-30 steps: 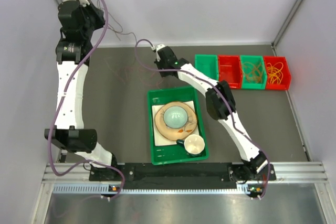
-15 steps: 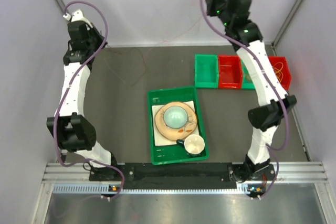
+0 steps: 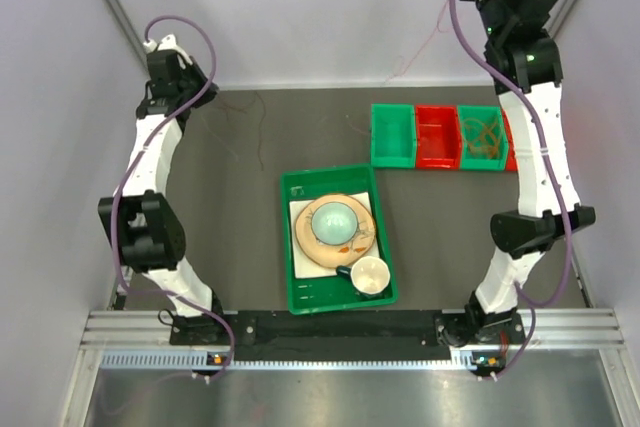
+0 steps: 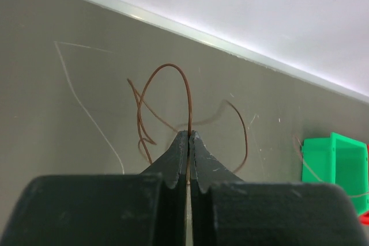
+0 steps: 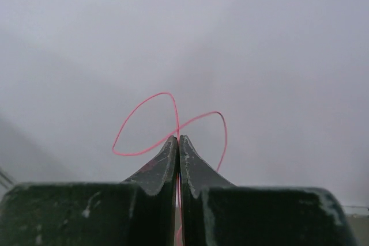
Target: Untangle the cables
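right arm (image 3: 532,97) raised further; red cable (image 5: 177,126) loops from fingers (image 5: 161,162).

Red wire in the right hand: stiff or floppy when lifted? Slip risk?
Probably springy, not limp: the red wire holds open loops above the right hand. Likely very light, being hair-thin. It may slip; the shut jaws pinch only a thin strand.

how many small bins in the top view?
4, in a row right of the tray: green bin, red bin, second green bin, and a second red bin mostly hidden behind the right arm.
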